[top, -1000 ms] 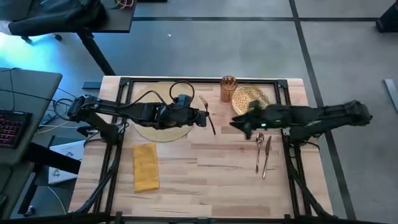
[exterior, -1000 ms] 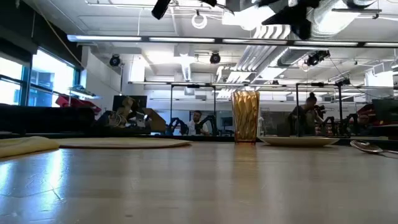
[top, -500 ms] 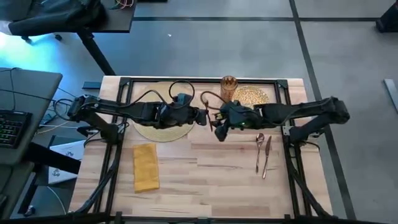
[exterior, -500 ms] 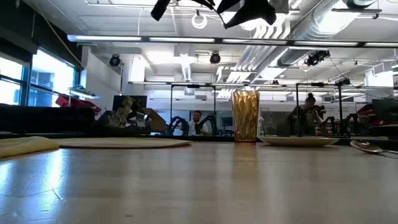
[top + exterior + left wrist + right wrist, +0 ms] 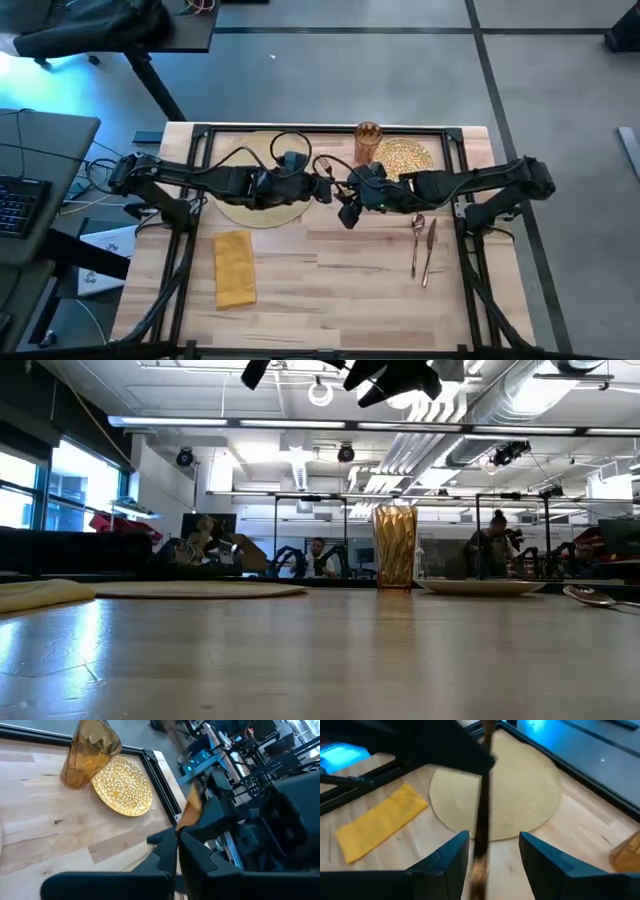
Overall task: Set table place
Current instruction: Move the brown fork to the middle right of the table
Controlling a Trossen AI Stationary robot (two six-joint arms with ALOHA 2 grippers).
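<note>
The large round tan woven placemat point(image 5: 252, 213) lies flat on the light butcher-block wooden table point(image 5: 340, 290), toward its far left part, bare on top and partly under the left arm. Just beyond its right edge, above the wood, the left gripper point(image 5: 327, 188) holds a slim dark-handled utensil with a gold end point(image 5: 483, 810), its jaws pressed together on it. The right gripper point(image 5: 348, 208) has swung over from beside the shiny gold patterned plate point(image 5: 403, 156) and now meets the left one in mid-air, its jaws apart with a finger on either side of the utensil. That looks like a hand-over about to close. The amber ribbed tumbler point(image 5: 367, 142), mustard-yellow cloth napkin point(image 5: 235, 268), spoon point(image 5: 417, 240) and knife point(image 5: 429, 250) are unmoved, so the setting is barely begun.
</note>
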